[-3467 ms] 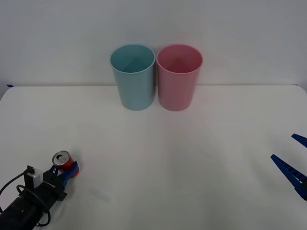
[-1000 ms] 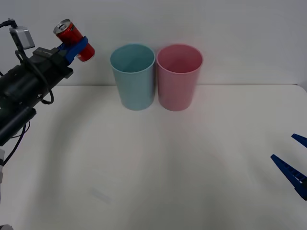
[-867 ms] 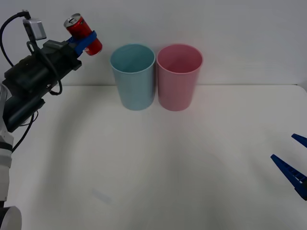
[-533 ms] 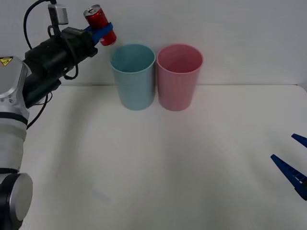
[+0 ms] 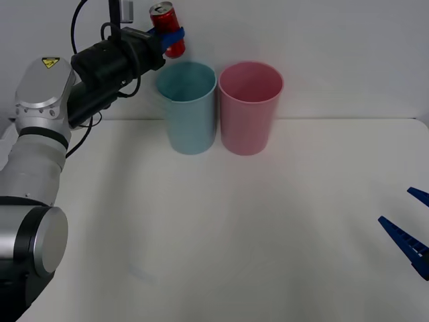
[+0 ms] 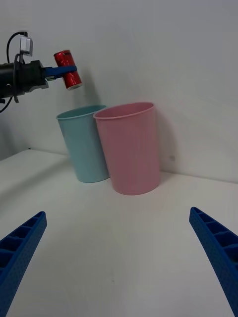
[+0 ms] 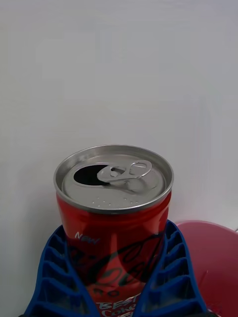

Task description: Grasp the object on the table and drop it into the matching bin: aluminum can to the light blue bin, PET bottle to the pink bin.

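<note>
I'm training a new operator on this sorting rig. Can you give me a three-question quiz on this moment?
1. True or false: the left gripper holds the aluminum can above the table.
2. Which bin stands nearer the can: A) the light blue bin, B) the pink bin?
3. Fill in: the right gripper, low at the table's right side, has its fingers ____.

Key: 1. True. 2. A. 3. open.

Lab: bare white table, blank wall
</note>
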### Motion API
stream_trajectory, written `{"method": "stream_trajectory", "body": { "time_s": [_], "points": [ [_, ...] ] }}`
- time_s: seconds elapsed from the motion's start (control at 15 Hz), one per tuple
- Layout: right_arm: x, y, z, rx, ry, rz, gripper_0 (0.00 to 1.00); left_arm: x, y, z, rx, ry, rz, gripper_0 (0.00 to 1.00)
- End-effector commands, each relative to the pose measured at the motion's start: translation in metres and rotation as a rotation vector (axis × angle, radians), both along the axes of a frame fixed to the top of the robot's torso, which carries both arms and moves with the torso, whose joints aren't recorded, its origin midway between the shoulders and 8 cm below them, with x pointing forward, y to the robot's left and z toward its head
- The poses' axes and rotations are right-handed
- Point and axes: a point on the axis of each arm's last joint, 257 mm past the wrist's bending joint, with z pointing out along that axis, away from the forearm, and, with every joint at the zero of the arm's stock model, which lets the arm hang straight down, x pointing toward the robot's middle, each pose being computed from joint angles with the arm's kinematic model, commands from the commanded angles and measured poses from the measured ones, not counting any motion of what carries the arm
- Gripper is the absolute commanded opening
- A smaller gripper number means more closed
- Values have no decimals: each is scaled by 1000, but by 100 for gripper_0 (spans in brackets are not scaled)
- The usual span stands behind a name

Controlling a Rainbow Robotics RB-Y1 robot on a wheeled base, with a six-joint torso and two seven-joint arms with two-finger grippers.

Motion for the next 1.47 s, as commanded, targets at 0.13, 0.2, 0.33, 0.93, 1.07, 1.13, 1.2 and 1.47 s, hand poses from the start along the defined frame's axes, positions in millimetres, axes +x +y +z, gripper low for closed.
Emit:
{"method": "stream_trajectory", "body": {
  "time_s": [0.13,0.2,0.33,0.93,1.07,1.13,1.2,1.47],
  "points": [
    [0,0,0,0,0,0,100,1,-8,-3,2,-4,5,6],
    [0,0,0,0,0,0,100,1,-10,-3,7,-5,4,15],
    [0,0,0,0,0,0,100,1,-10,-3,12,-11,5,100],
    [0,0,0,0,0,0,100,-2,-8,-2,5,-12,-10,100],
    [0,0,0,0,0,0,100,-3,-6,-3,-2,-10,-15,100],
    [0,0,0,0,0,0,100,-4,-4,-3,-6,-8,-17,100],
    [0,0,0,0,0,0,100,-6,-1,-5,-9,-7,-20,100],
    [0,0,0,0,0,0,100,-26,26,-7,-40,-35,-23,100]
  ]
}}
